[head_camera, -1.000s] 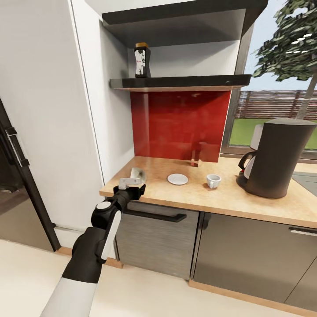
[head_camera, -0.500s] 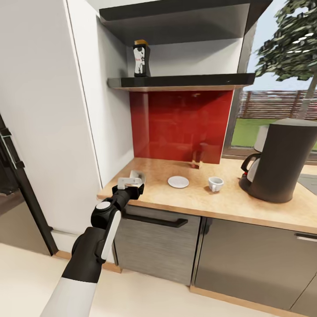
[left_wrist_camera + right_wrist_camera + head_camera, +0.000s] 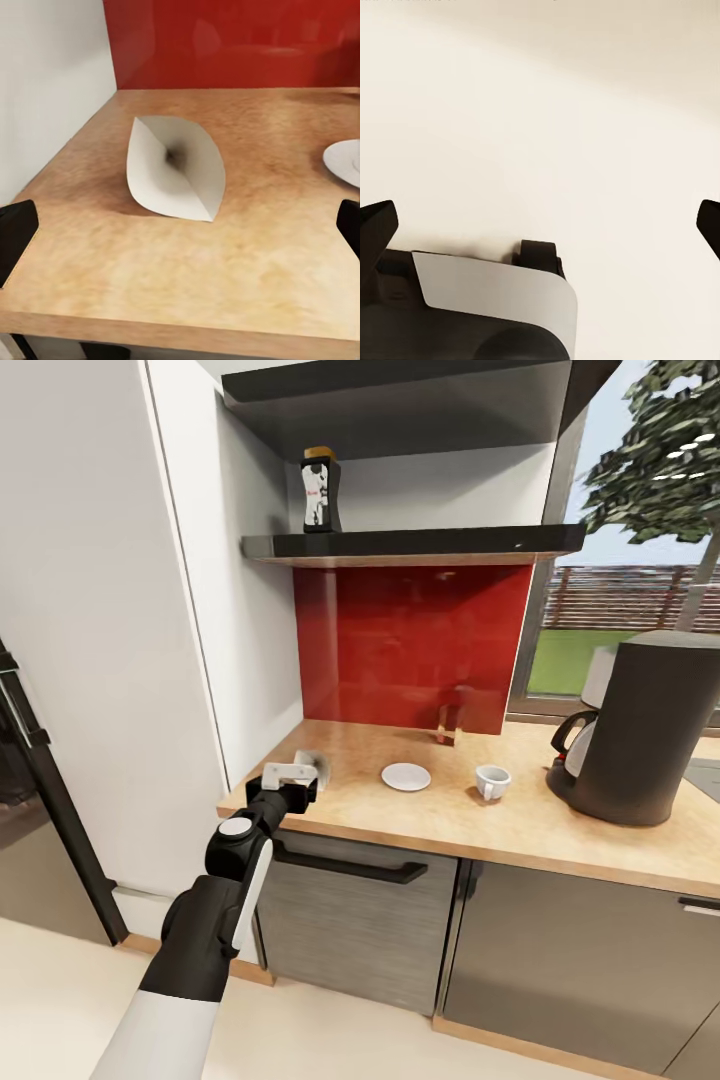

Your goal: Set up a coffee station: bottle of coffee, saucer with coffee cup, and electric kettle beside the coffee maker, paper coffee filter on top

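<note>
The paper coffee filter (image 3: pixel 176 169) lies on its side as an open cone at the left end of the kitchen countertop (image 3: pixel 470 825). My left gripper (image 3: pixel 182 229) is open just in front of the filter, at the counter's front edge, and partly covers it in the head view (image 3: pixel 292 772). The white saucer (image 3: pixel 406 776) and the coffee cup (image 3: pixel 491 781) sit apart to the right. The coffee maker (image 3: pixel 650 730) stands at the far right. The bottle of coffee (image 3: pixel 320 490) stands on the kitchen shelf (image 3: pixel 430 545). My right gripper (image 3: pixel 542 225) hangs open over the floor. The electric kettle is out of view.
A white wall panel (image 3: pixel 200 640) borders the counter's left end and a red backsplash (image 3: pixel 410 645) its back. Grey cabinets with a black handle (image 3: pixel 350 865) sit below. A dark fridge (image 3: pixel 30 790) stands at far left and a window (image 3: pixel 620 610) at right.
The head camera has shifted a little, spreading the scene slightly outward. My left gripper stays open in front of the filter with no clear move relative to it.
</note>
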You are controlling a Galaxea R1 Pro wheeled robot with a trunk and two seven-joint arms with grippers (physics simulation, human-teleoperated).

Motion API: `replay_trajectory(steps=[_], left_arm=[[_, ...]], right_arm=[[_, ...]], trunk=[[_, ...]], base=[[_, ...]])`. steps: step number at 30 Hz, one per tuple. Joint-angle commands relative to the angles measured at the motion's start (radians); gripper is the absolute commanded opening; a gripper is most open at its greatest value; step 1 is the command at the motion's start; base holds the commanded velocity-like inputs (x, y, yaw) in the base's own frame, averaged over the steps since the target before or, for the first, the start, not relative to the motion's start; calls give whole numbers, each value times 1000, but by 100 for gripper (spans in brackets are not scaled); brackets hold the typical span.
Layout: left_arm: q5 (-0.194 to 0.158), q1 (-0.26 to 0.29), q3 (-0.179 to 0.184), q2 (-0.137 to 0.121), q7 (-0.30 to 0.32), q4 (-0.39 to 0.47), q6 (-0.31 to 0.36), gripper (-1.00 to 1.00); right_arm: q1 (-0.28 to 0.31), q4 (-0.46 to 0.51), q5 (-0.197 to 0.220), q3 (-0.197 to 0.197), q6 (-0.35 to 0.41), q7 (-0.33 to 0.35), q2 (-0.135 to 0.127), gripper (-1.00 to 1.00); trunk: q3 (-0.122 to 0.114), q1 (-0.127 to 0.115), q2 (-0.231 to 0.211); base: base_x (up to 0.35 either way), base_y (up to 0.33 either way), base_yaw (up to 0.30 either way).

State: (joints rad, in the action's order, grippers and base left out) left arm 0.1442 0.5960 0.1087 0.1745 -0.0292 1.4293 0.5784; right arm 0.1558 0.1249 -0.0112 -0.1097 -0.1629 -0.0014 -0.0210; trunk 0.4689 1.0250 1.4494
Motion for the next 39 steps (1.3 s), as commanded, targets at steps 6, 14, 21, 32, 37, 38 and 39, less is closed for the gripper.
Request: replay_trajectory(steps=[6,14,21,32,37,38,39], left_arm=[[19,1,-1,0,1,3,6,100],[20,1,-4,0,2,5,5,100],[17,1,-21,0,5,4,5,100],[17,1,-23,0,6,2,4,100],[17,1,-23,0,6,-3,4,100],[16,1,-23,0,6,-4,4,100],[16,1,-23,0,6,-5,4,100]], right_arm=[[1,-1,-1,-5,-3,0,0,100],[1,-31,-1,-5,-2,0,0,100],[0,-79,-2,-6,-1,0,0,100],[-3,-116,-3,-7,-3,0,-1,100],[-5,-117,-3,-7,-3,0,-1,100],[-5,-117,-3,-7,-3,0,-1,100],[-5,-117,-3,-7,-3,0,-1,100]], trunk=[[1,0,1],[1,0,1],[1,0,1],[1,0,1],[1,0,1],[1,0,1],[1,0,1]], base=[[53,44,0],[85,67,0],[177,89,0],[76,12,0],[78,1,0],[25,0,0],[20,0,0]])
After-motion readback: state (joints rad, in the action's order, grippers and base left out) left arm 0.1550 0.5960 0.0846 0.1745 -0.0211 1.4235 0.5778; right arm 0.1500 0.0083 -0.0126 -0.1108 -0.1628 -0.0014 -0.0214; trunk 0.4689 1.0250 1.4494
